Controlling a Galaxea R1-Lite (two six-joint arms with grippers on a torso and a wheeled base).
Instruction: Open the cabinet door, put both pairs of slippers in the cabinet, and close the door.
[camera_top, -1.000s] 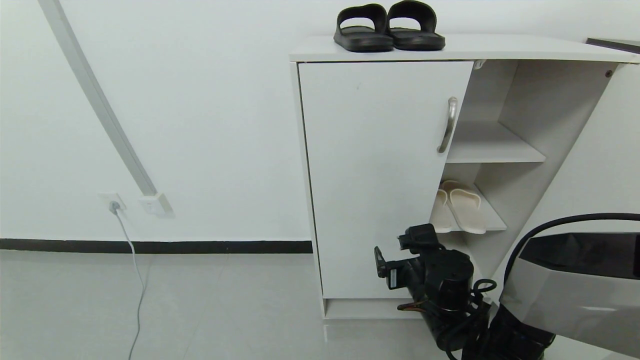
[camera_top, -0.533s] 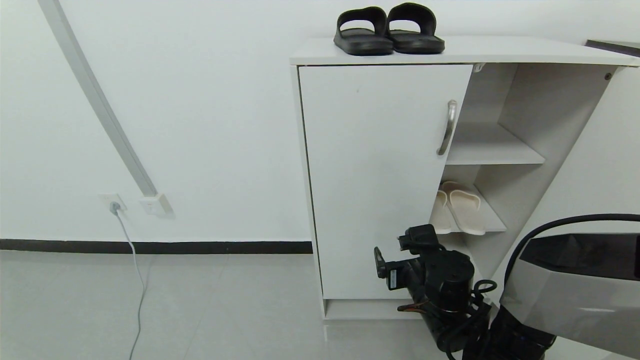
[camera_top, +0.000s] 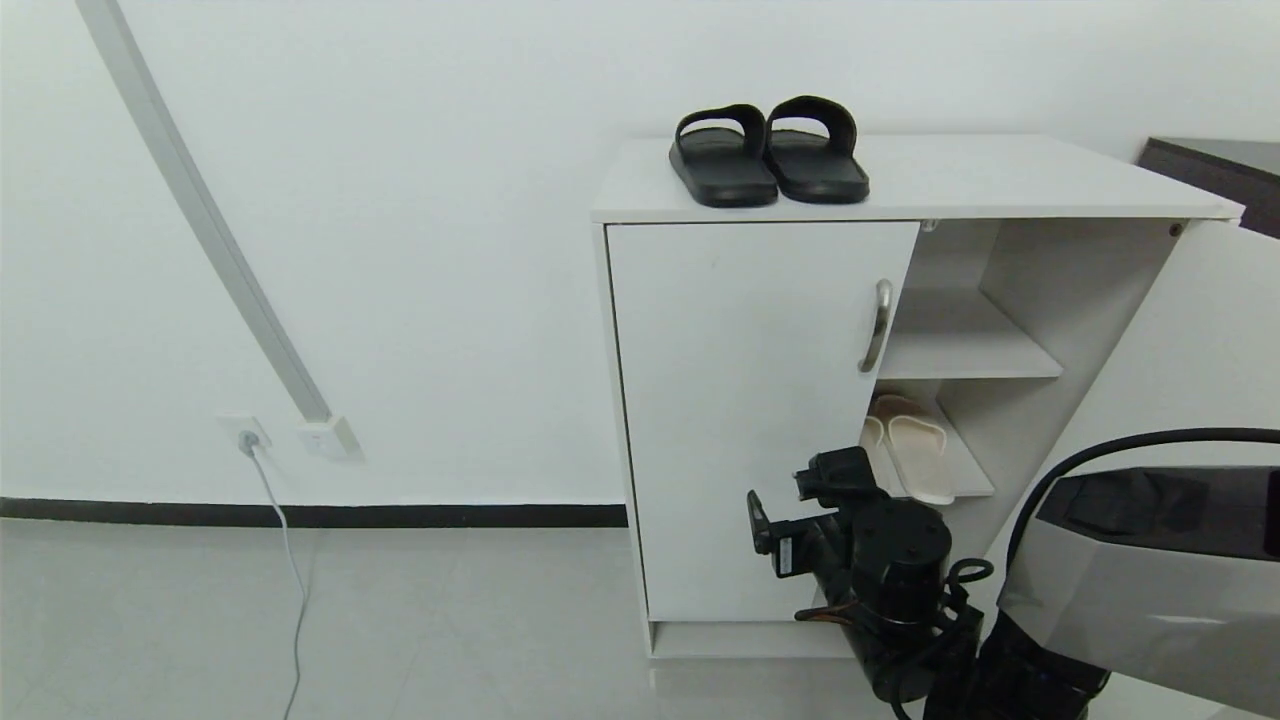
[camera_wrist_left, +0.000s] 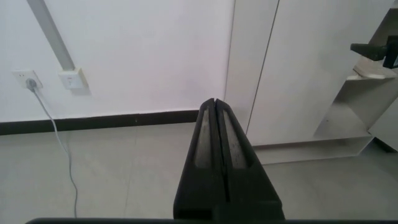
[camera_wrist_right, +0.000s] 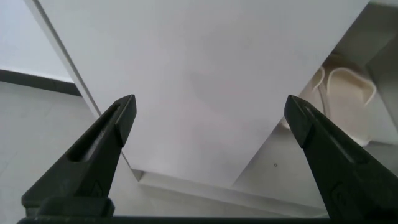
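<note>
Trouble starts low: the right gripper (camera_top: 795, 500) hangs with black fingers (camera_wrist_right: 102, 140) spread wide and empty, close before the shut white wooden cabinet door (camera_top: 740, 420). The left gripper (camera_wrist_left: 214, 146) has its fingers pressed together on nothing. At two o'clock of the right gripper, cream rubber slippers (camera_top: 905, 455) lie on the lower shelf (camera_top: 968, 482). At twelve o'clock, black slide slippers (camera_top: 768, 155) sit on the cabinet top (camera_top: 1000, 175). Rising straight up could snag the curved metal handle (camera_top: 877, 325) or knock one slipper off.
</note>
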